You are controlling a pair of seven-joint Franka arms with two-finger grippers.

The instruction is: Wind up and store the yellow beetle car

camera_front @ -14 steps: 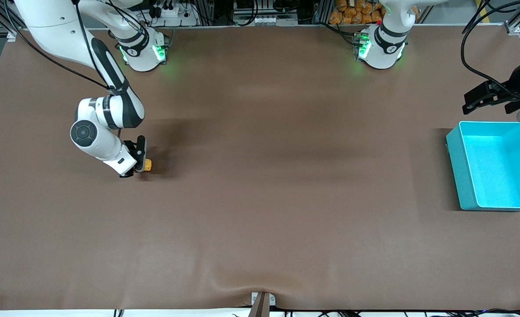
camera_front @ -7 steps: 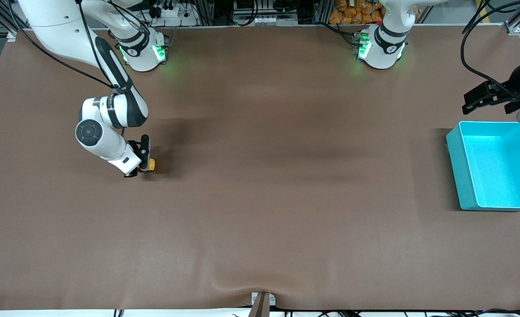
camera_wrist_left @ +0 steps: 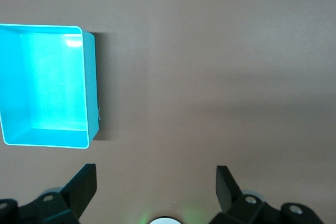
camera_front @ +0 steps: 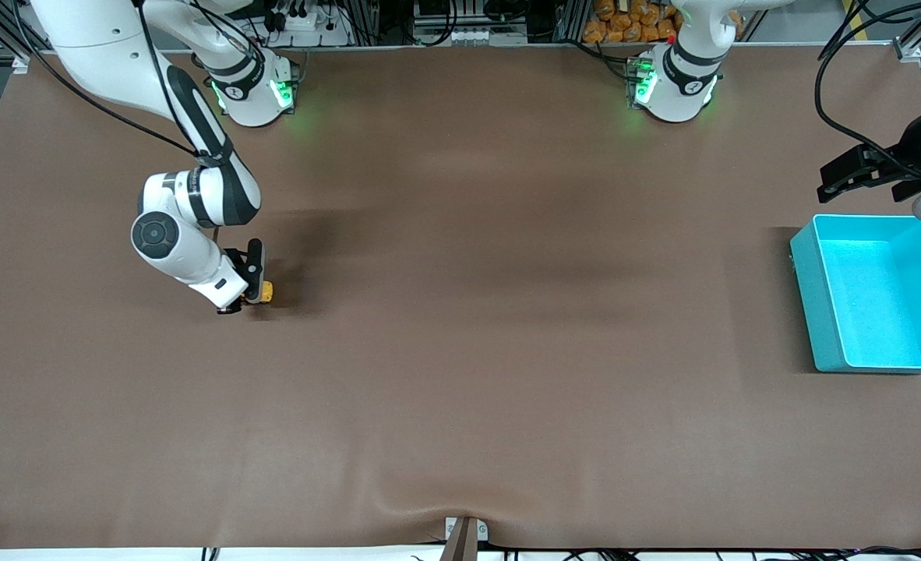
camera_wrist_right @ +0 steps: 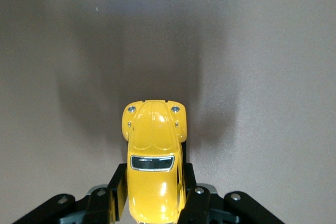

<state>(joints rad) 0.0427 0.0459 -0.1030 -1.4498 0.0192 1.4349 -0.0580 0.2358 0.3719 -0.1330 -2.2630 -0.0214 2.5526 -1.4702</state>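
The wide brown cloth-covered surface (camera_front: 460, 312) is filling nearly the whole front view, w/ a small pucker at its 6 o'clock edge. The open teal plastic rectangular bin (camera_front: 873, 292) is sitting at approx 3 o'clock on that surface, toward the left arm's end; in the left wrist view the teal bin (camera_wrist_left: 47, 85) is showing a bare inside.

The right arm, white w/ black joints, is reaching down from its base at approx 11 o'clock to about 9 o'clock on the surface. The right pincer (camera_front: 252, 292) is sitting low at the surface, its black fingers (camera_wrist_right: 195, 203) closing tight on the sides of the tiny yellow beetle-shaped toy car (camera_wrist_right: 154, 161). The car's rounded nose is sticking out past the fingertips; dark window showing on top. In the front view the yellow car (camera_front: 268, 292) is just a small spot beside the pincer, well apart from the teal bin.

The left arm is waiting; the left pincer (camera_front: 869, 175) is hanging over the surface at approx 2 o'clock, just by the bin's rim, fingers (camera_wrist_left: 81, 184) spreading wide apart, gripping nothing.
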